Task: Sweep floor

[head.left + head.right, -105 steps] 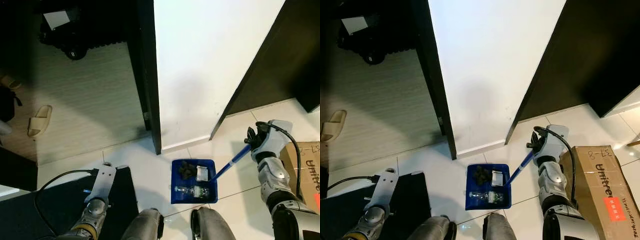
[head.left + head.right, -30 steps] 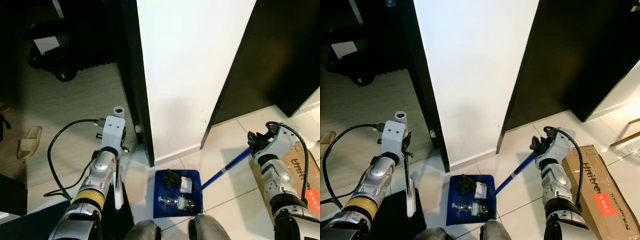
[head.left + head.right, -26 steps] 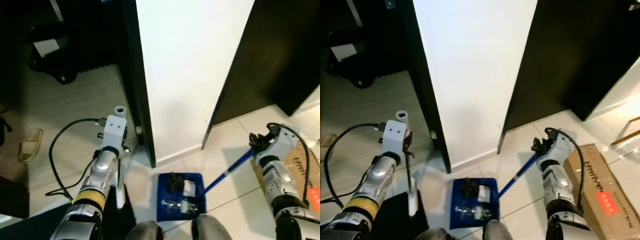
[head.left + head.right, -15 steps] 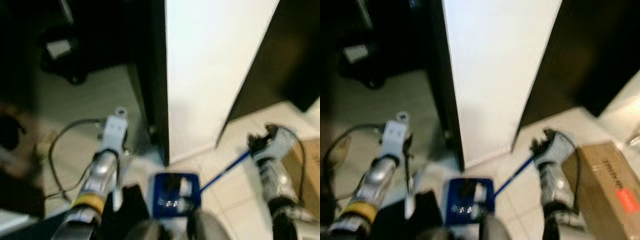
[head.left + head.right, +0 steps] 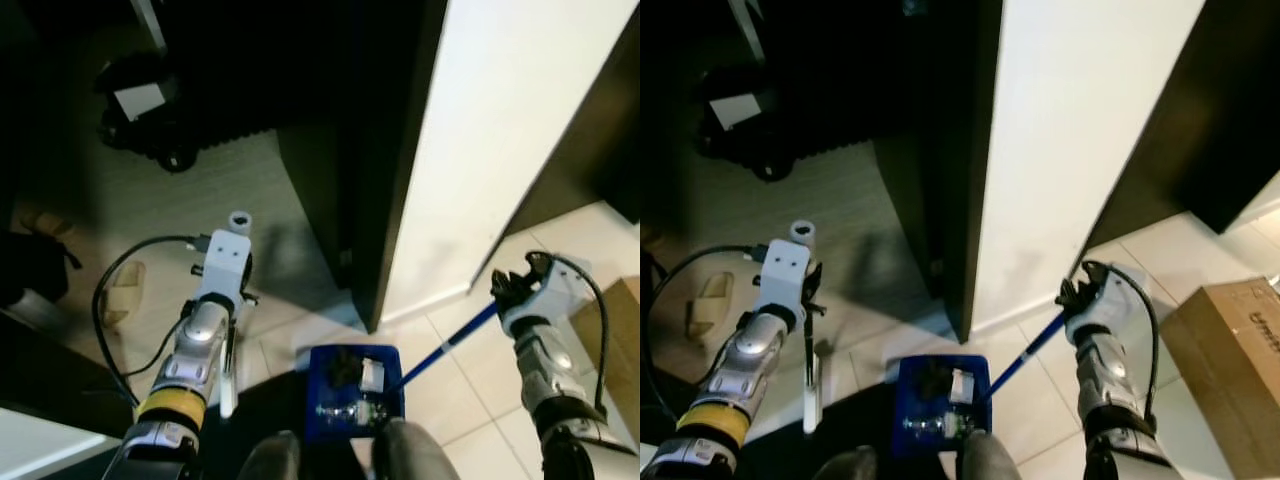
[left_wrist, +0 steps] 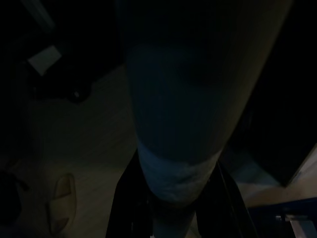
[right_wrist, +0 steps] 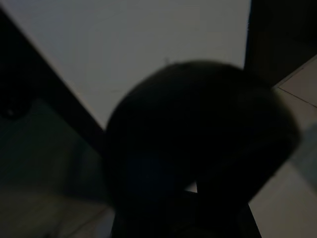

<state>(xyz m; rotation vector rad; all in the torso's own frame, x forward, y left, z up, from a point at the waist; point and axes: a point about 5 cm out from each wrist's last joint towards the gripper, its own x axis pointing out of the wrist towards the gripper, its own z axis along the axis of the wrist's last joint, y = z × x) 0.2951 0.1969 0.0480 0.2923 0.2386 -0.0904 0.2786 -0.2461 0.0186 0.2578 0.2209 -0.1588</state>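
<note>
Underfoot the floor changes at a dark door frame (image 5: 385, 200): pale square tiles (image 5: 1030, 410) with thin grout lines on the robot's side, and a greyish wood-grain floor (image 5: 150, 230) in the dim room beyond. A white wall (image 5: 1080, 130) rises right of the frame, with a second dark panel (image 5: 1180, 150) past it. Deep in the dim room a black tracked machine with a white panel stands on the floor, and a beige slipper (image 5: 125, 290) rests nearer the left side. A brown cardboard box (image 5: 1230, 360) stands on the tiles at the far right.

Just in front of the robot's feet a blue dustpan (image 5: 350, 395) sits on the tiles, holding a dark clump, a small white packet and a clear plastic bottle. Its blue handle (image 5: 1025, 355) slants up to the right pincer (image 5: 1077, 297), whose black fingers are wrapped tight around the handle's top end.

The left pincer (image 5: 808, 300) points down over the boundary between the two floors, fingers closed around a thin dark rod that ends in a white broom head down at the floor. A black cable (image 5: 125, 275) loops from the left wrist. The left wrist view is very dark; a pale cylinder is pinched between the two fingers there
</note>
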